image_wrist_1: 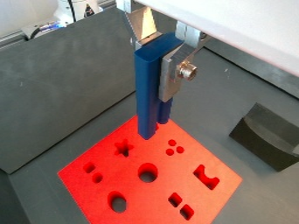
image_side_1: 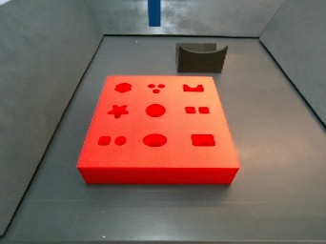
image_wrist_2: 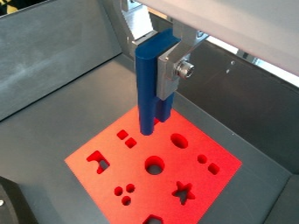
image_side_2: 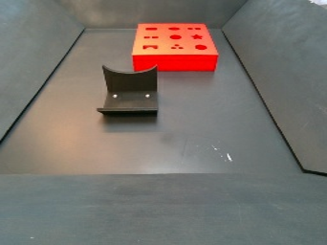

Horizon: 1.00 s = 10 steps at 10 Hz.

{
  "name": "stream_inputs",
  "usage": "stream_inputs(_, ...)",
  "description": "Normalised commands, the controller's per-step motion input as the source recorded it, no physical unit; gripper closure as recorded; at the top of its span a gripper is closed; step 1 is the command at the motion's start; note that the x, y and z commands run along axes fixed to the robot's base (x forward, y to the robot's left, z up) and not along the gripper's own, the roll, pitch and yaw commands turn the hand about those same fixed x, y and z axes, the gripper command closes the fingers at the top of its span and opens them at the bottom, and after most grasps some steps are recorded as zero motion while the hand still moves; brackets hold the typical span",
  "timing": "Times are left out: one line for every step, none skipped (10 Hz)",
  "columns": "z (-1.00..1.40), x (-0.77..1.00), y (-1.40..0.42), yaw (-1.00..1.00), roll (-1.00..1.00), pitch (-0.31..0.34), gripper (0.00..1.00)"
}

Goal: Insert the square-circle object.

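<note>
My gripper (image_wrist_1: 158, 61) is shut on a long blue square-circle piece (image_wrist_1: 149, 87), held upright with its lower end hanging above the red block (image_wrist_1: 93, 166). The same grip shows in both wrist views, the gripper (image_wrist_2: 156, 61) clamped on the blue piece (image_wrist_2: 149, 83). The red block (image_side_1: 152, 162) has several shaped holes on top. Its square-circle hole (image_side_1: 112, 140) shows in both wrist views (image_wrist_1: 97, 175) (image_wrist_2: 205, 160), to one side of the piece's lower end. In a side view only the blue piece's lower end (image_side_1: 154, 11) shows, high up at the back.
The fixture (image_side_1: 200, 57) stands on the grey floor beyond the block, also seen in a wrist view (image_wrist_1: 271, 133) and a side view (image_side_2: 128, 91). Grey walls enclose the floor. The red block (image_side_2: 175, 62) lies near the far wall there.
</note>
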Motion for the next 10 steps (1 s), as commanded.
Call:
stream_inputs(0.00,0.11,0.00,-0.02,0.00,0.010,1.00)
stream_inputs(-0.21,0.26,-0.17,-0.20,0.01,0.000,1.00)
stream_inputs(-0.55,0.00,-0.38,-0.43,-0.09,-0.101,1.00)
stream_inputs(-0.53,-0.14,-0.51,-0.51,-0.12,-0.171,1.00)
stream_inputs(-0.53,-0.19,-0.47,-0.62,-0.09,-0.171,1.00)
stream_inputs(-0.41,-0.03,-0.26,-0.87,-0.03,-0.160,1.00)
stream_inputs(-0.27,0.00,-0.09,-0.99,0.00,-0.030,1.00)
stream_inputs(-0.25,-0.05,-0.05,-0.97,0.00,-0.020,1.00)
stream_inputs(-0.13,-0.16,0.00,-0.93,0.02,0.000,1.00)
stream_inputs(-0.03,-0.19,0.00,-0.98,0.07,0.000,1.00)
